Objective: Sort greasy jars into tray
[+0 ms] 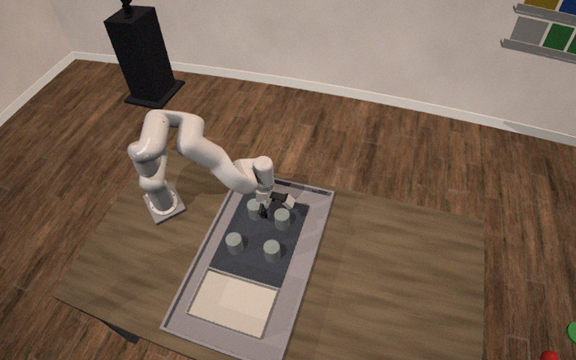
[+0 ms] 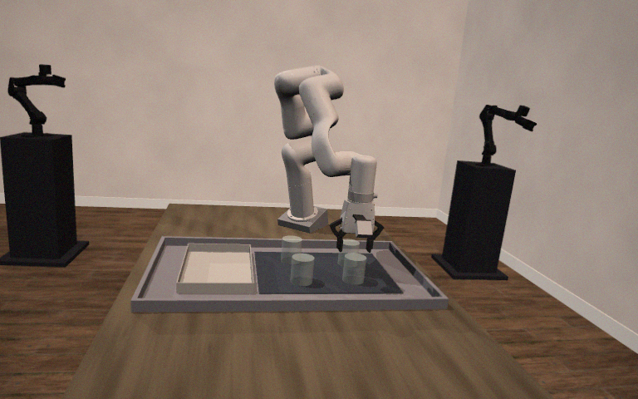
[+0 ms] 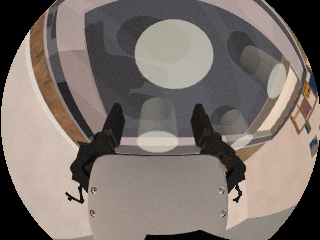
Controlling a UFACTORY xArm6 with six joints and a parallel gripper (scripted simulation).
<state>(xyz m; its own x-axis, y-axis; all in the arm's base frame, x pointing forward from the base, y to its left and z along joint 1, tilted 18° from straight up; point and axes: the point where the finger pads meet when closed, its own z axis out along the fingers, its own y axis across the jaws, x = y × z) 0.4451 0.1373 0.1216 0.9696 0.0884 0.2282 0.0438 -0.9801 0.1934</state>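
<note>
Four jars point(image 1: 233, 242) are standing on the mat point(image 1: 252, 264); the gripper point(image 2: 353, 246) is hanging with fingers spread wide, empty, in front of one jar point(image 3: 156, 123), probably for a grip test.

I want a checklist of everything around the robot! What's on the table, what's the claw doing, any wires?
Surface: wooden table carrying a grey steel top with raised edges.
Job's things: four jars upright on the dark mat; tray beside it holds no jar.
Clutter: nothing seen.
Grippers: gripper open, holding nothing, fingers in front of the rear right jar.
Cables: nothing seen.
Surroundings: two black pedestals with small arms, wall shelves, wood floor.
</note>
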